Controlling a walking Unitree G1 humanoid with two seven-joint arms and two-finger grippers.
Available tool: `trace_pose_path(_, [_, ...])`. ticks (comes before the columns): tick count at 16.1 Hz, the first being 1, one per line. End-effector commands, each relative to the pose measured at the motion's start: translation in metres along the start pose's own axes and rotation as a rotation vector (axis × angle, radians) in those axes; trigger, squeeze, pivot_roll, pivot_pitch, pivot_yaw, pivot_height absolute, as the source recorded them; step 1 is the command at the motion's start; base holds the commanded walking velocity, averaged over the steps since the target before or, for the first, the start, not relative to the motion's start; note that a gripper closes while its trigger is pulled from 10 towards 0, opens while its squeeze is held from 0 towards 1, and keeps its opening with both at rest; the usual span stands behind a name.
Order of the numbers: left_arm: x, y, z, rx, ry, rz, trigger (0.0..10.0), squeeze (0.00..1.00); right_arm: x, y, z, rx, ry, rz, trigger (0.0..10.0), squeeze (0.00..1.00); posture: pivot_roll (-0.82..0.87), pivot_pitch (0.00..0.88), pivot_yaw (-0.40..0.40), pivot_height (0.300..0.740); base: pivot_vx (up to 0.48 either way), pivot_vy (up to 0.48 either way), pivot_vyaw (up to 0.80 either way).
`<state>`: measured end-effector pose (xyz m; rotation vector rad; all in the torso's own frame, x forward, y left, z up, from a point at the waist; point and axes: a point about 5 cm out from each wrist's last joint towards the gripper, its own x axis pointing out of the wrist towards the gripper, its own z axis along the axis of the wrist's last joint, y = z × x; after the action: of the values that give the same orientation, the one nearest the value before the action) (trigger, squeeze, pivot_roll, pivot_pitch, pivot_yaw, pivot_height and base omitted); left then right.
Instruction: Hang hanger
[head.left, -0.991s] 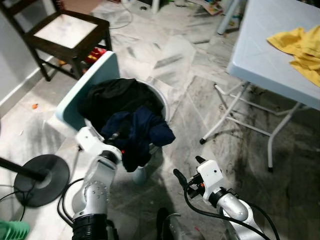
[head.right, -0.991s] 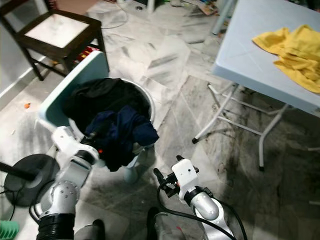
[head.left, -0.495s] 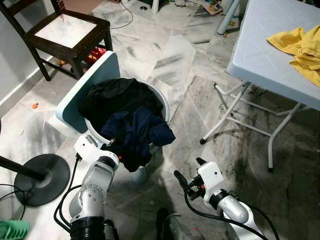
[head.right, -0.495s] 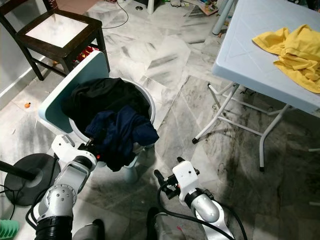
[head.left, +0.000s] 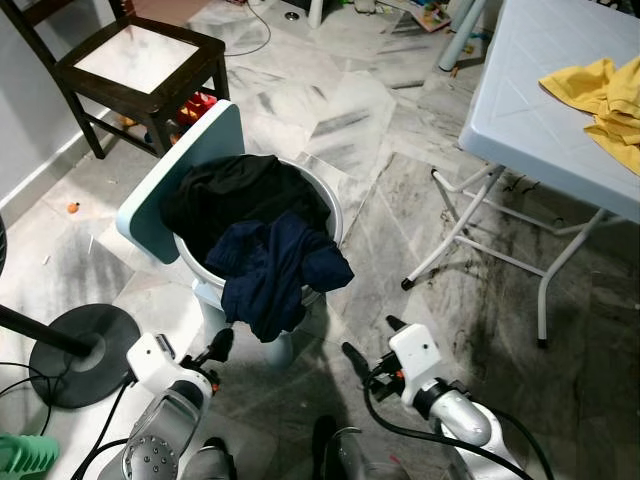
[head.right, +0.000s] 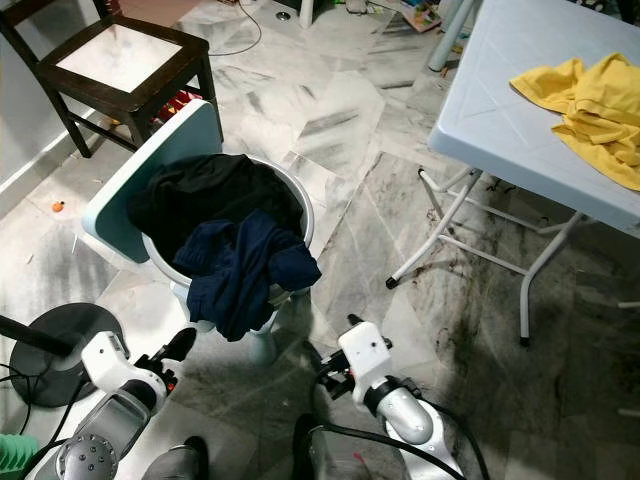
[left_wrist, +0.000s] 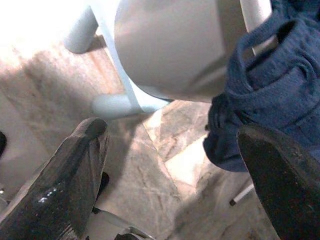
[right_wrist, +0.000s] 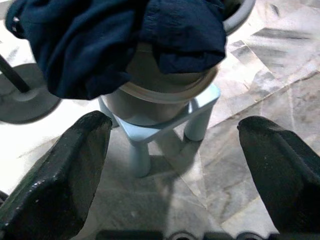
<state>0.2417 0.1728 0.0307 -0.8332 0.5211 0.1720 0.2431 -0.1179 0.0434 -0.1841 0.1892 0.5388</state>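
No hanger can be made out. A white laundry tub (head.left: 336, 214) on a pale blue stool (head.left: 279, 349) holds a black garment (head.left: 235, 195) and a navy garment (head.left: 275, 275) that spills over the rim. My left gripper (head.left: 219, 345) is low, just below and left of the hanging navy cloth, open with nothing between its fingers; its wrist view looks down at the tub's outer side and the navy cloth (left_wrist: 270, 90). My right gripper (head.left: 370, 340) is open and empty, right of the stool, pointing at the tub (right_wrist: 160, 97).
A dark wooden chair (head.left: 140, 65) stands at the back left. A pale folding table (head.left: 530, 100) with a yellow cloth (head.left: 600, 90) is on the right, its legs (head.left: 450, 240) reaching the floor. A black round stand base (head.left: 85, 350) and a green ribbed object (head.left: 25, 462) lie at the left.
My left gripper has dropped from the navy garment at the tub's rim to below it, near the stool. The right gripper has barely moved.
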Motion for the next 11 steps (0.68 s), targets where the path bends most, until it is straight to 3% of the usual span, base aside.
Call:
trace_pose_path(1, [0.003,-0.015,-0.019,-0.065,0.040,-0.050,10.0,0.00,-0.003,-0.001,-0.007,0.003,0.032,0.000,10.0,0.00,-0.05,0.288,-0.139,0.740,0.000,0.000,0.00])
trace_pose_path(7, [0.024,-0.056,-0.004,-0.206,-0.069,-0.170,10.0,0.00,-0.004,-0.003,-0.007,-0.007,0.034,0.001,10.0,0.00,-0.07,0.276,-0.146,0.740,0.000,0.000,0.00])
trace_pose_path(11, [0.038,-0.063,-0.010,-0.258,-0.042,-0.164,10.0,0.00,-0.003,-0.003,-0.005,-0.013,0.030,0.007,10.0,0.00,-0.08,0.275,-0.153,0.740,0.000,0.000,0.00])
